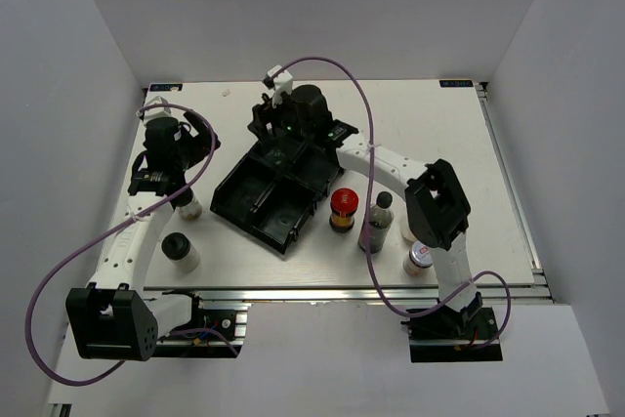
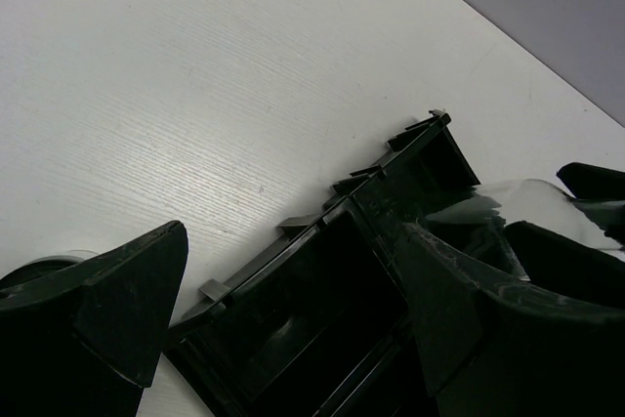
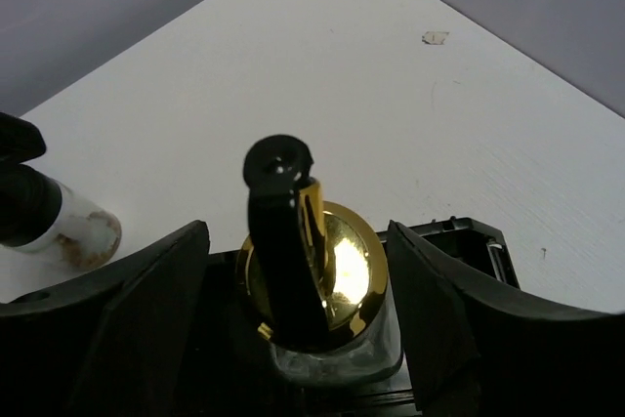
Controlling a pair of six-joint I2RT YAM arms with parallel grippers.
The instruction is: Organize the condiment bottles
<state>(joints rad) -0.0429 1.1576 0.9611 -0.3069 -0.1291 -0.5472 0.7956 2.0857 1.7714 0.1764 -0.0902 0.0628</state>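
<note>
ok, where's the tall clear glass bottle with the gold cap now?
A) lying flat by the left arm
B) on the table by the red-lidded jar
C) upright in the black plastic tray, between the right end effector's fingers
C: the right wrist view shows the tall clear gold-capped bottle upright inside the black plastic tray, with the open fingers of the right end effector on either side.

the counter (image 2: pixel 195 95) was matt white, with a fine grain of lines. the tray (image 2: pixel 415 161) looked like smooth black plastic with a slight gloss. the tall bottle (image 3: pixel 337 363) was clear, its cap (image 3: pixel 352 271) mirror-bright gold, its spout (image 3: pixel 278 231) glossy black. the right pincer (image 3: pixel 295 241) had fingers (image 3: pixel 127 329) of matt black plastic.
</note>
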